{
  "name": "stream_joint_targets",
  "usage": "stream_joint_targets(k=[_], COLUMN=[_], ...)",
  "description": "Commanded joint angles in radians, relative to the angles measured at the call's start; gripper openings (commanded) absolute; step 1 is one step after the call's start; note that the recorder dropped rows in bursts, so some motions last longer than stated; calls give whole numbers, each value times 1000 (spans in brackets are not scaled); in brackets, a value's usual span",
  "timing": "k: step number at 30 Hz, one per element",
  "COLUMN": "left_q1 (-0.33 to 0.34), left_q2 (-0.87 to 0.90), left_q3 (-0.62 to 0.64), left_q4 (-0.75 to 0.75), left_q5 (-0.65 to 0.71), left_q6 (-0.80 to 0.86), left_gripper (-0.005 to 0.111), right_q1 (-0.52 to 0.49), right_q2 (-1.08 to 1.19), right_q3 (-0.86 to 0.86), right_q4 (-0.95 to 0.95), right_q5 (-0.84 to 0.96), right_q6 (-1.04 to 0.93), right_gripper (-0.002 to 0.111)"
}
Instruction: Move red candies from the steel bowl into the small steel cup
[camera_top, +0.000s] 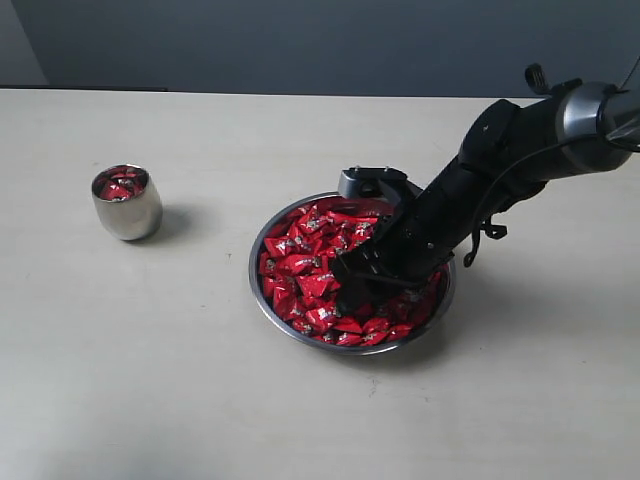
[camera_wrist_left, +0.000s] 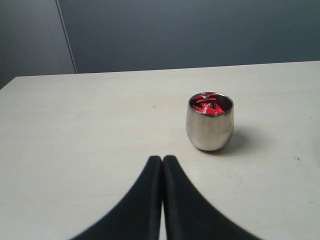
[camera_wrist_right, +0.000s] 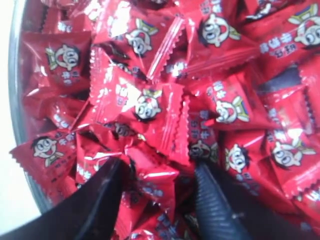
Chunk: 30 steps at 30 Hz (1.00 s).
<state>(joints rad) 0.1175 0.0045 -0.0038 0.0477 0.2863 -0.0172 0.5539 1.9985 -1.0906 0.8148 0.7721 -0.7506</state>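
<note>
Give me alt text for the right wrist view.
The open right gripper sits in a heap of red candies, a few wrappers between its black fingers. The steel bowl shows its rim curving along one side, with pale table beyond.

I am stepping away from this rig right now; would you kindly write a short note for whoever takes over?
The right pincer is open, its fingers pushed into the red candies in the steel bowl; nothing is clamped yet.
The left pincer is shut and empty, short of the small steel cup and not touching it.
The cup stands upright on the table, left of the bowl and apart from it.
Done: the cup already holds red candies up near its rim.
Left: the bowl is heaped; close on a candy, lift it, carry it to the cup and release.
</note>
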Motion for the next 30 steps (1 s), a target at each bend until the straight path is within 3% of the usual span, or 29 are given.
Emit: stream_joint_targets(k=[1,8,30], left_q1=[1,1,1], left_q2=[-4,-4,-4], left_q3=[4,4,4], left_q4=[-2,-2,-2], left_q5=[-2,-2,-2], left_q6=[-2,-2,-2], left_gripper=[0,0,0], right_q1=[7,7,5], right_q2=[-1,-1,-61], right_q3=[1,1,-1], right_q4=[27,28,-33], right_q5=[8,10,-20], right_q6=[-8,-8,-8], right_gripper=[35,0,-1])
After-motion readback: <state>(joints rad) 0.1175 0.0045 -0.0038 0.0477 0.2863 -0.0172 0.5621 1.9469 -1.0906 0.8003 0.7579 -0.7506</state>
